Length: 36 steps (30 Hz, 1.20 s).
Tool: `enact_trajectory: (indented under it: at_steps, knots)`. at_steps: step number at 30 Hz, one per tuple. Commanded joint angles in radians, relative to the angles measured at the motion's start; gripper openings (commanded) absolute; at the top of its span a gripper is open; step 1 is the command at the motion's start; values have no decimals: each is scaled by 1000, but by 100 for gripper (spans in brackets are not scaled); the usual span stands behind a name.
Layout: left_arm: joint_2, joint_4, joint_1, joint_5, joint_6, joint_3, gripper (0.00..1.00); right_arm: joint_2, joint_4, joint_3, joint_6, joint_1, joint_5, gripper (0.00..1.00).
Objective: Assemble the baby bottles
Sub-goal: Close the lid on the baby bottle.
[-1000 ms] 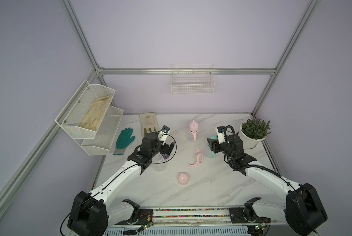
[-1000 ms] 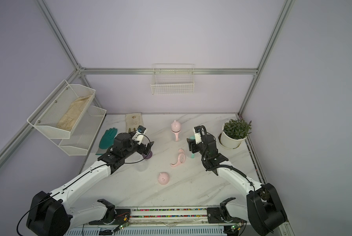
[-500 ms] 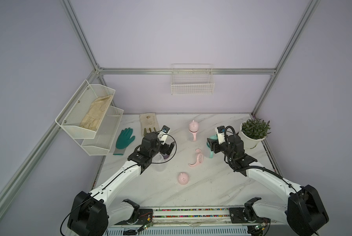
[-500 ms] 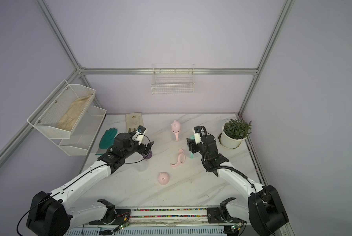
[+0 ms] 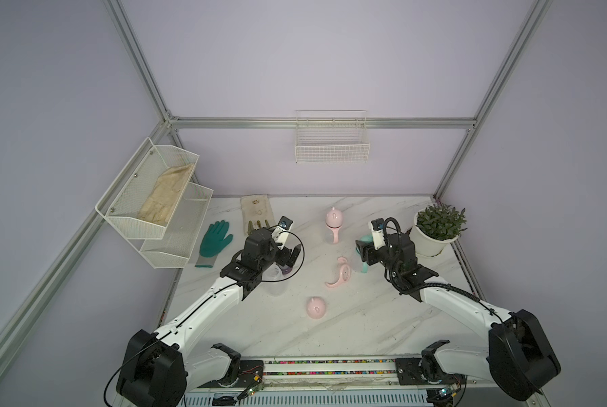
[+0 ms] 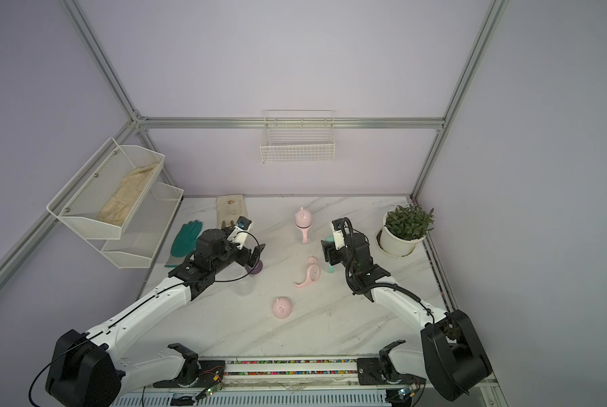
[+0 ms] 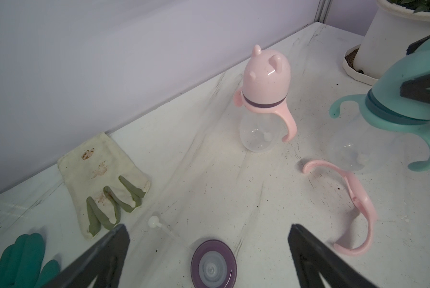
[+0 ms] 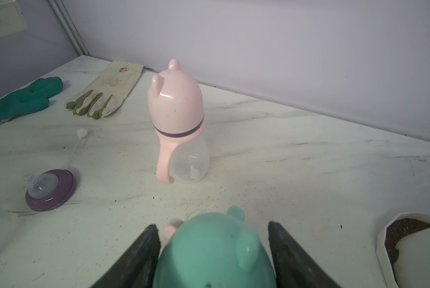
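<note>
Marble table (image 5: 365, 317): my working surface. Left gripper (image 7: 207, 228): jaws spread wide, empty, poised over the purple collar (image 7: 213, 264). Right gripper (image 8: 212, 225): jaws straddle the mint bottle (image 7: 388, 99) at its cap, close on both sides, but I cannot tell whether they press it or stand just clear. Plant pot (image 5: 432, 241): far right corner, bystander. Teal glove (image 5: 214, 239) and cream glove (image 7: 101, 174): far left, no part of this job. Mint bottle: upright near the pot, ring and cap on, seemingly finished. Pink bottle (image 5: 333, 225): upright at far centre, capped. Clear bottle body (image 5: 277, 285): bare, beside the left arm, likely awaiting parts. Pink handle ring (image 7: 362, 202): loose, flat, mid-table. Pink cap (image 5: 316, 307): loose, toward the robot's base. Purple collar: nipple up. Straw (image 7: 154, 221): runs from the collar toward the cream glove.
</note>
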Motion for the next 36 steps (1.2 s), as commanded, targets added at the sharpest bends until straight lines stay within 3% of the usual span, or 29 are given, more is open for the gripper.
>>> enact_trajectory:
  at_steps: [1,8,17,24,36]
  knots:
    - [-9,22,4,-3,14,56,100,17,11,-6,-9,3,3,72]
    - [-1,30,4,7,3,62,100,-2,-94,65,22,4,11,84]
    - [68,123,-17,-7,-50,99,100,-56,-256,242,96,4,-23,90]
    - [207,180,-163,-93,-22,246,100,7,-395,346,276,2,141,75]
    - [417,349,-207,100,-156,382,86,-38,-277,189,293,-89,-39,54]
